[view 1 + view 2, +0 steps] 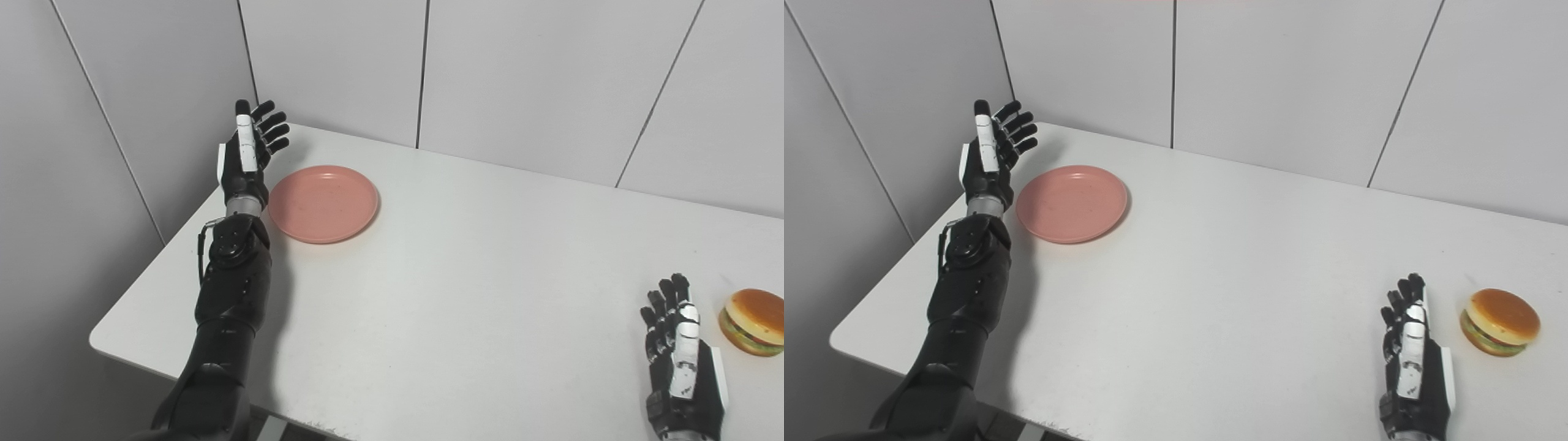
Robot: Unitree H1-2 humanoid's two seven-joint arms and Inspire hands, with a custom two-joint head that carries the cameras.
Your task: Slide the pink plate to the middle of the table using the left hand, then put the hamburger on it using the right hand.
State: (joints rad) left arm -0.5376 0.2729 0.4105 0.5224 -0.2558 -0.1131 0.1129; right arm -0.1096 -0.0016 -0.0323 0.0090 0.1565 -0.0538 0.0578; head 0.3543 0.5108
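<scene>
**Nothing moved yet**

The pink plate [323, 203] sits near the table's [465, 294] far left corner. The left hand [248, 153] is spread empty beside it. The hamburger [1499, 321] waits just beside the open, empty right hand [1413, 361].

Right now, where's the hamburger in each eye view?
Left eye view: hamburger at the right edge, slightly cut off.
Right eye view: hamburger lower right, fully in frame.
Shared landmark: the open right hand sits just to its left on the table, not touching it.
</scene>
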